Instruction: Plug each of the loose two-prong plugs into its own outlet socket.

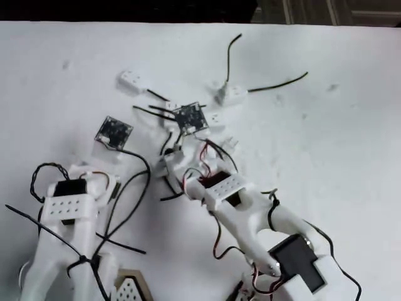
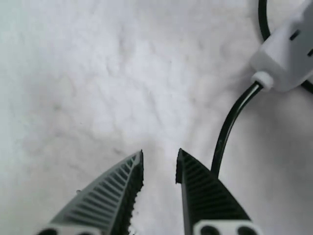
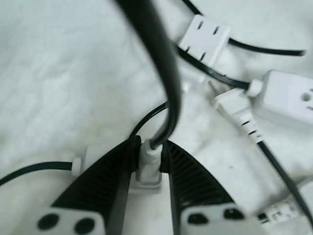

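- High view: the right arm (image 1: pixel 250 219) was stretched into the knot of cords (image 1: pixel 188 150) in the middle of the desk (image 1: pixel 351 163). The left arm (image 1: pixel 66 219) stood apart at the near side. A socket block (image 1: pixel 233 94) lay beyond the knot. The right part of the desk was bare and gave open room.
- Left wrist view: the left hand (image 2: pixel 159 155) was a little open and held nothing, over bare desk. A white connector (image 2: pixel 288 54) with a black cord (image 2: pixel 230 122) lay near, not touching it.
- Right wrist view: the right hand (image 3: pixel 149 146) was closed on a white plug (image 3: pixel 146 169). A slotted socket (image 3: pixel 205 36) lay ahead, behind crossing cords.
- In my judgement the step in hand was carrying this plug to a socket. The next move called for lifting it free of the cords, turning its prongs (hidden here) to the slots, and pushing straight.
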